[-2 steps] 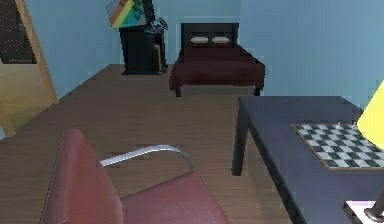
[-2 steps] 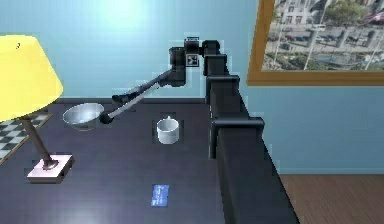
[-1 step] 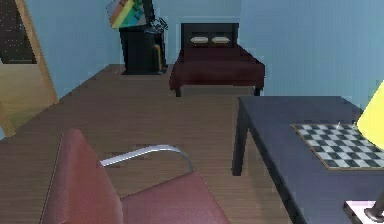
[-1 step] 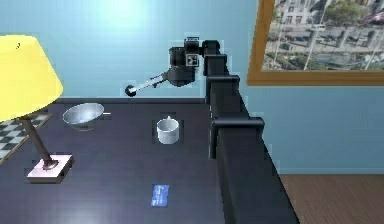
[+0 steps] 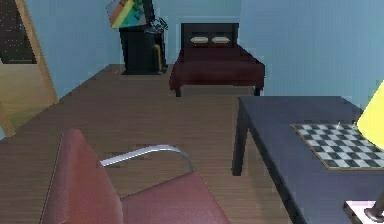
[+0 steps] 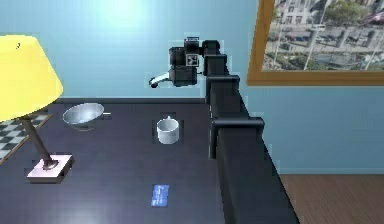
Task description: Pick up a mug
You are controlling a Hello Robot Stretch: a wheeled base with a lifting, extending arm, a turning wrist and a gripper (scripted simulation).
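Square arm, squat cylindrical mug

My arm is a dark, square-edged bar with a blocky collar partway along. At its end sit two small white squares with black marks; at eight o'clock from them, thin pale fingers.

smooth mug, shiny metal bowl, matt table, wood floor
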